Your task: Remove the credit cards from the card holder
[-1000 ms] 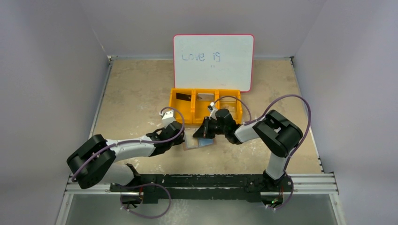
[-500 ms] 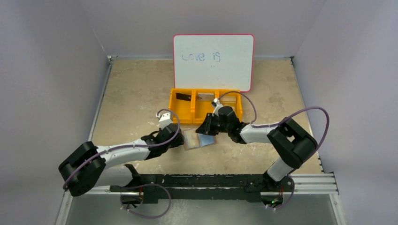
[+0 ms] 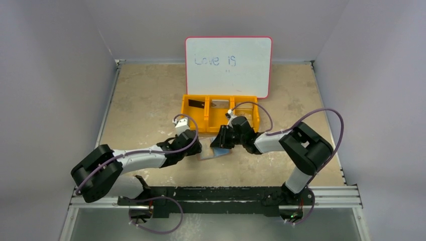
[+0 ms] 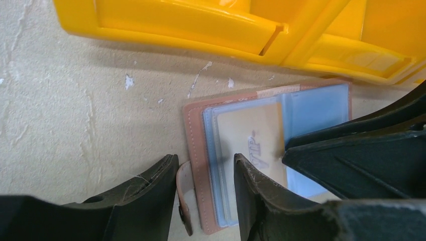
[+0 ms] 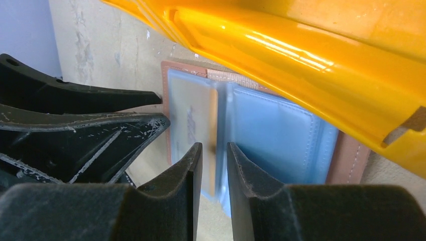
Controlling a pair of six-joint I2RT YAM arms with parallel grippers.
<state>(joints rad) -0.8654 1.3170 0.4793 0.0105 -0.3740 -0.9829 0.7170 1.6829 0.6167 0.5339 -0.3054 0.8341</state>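
We judge the step in hand to be drawing out a card: the card holder point(image 3: 213, 152) lies open and flat on the surface point(image 3: 145, 95), just in front of the orange tray point(image 3: 187, 111), with a beige card point(image 4: 249, 144) in its left clear pocket. The left claw point(image 4: 205, 159) has its fingers apart, straddling the holder's near left edge and snap tab, which reads to us as steadying it. The right claw point(image 5: 215, 148) has its fingers drawn almost together over the inner edge of that pocket. A thin edge sits in the narrow gap, but we cannot tell whether it is clamped, or whether it is the card or only the plastic leaf. As we see it, the next move calls for a firm pinch on the card alone and a pull sideways along the pocket while the left claw keeps the holder from sliding or folding. From above, both claws cover most of the holder. A dark card point(image 3: 199, 105) and a greyish card point(image 3: 219, 104) seem to lie in the tray's left and middle compartments, though they are small there. We cannot make out whether other pockets hold more cards.
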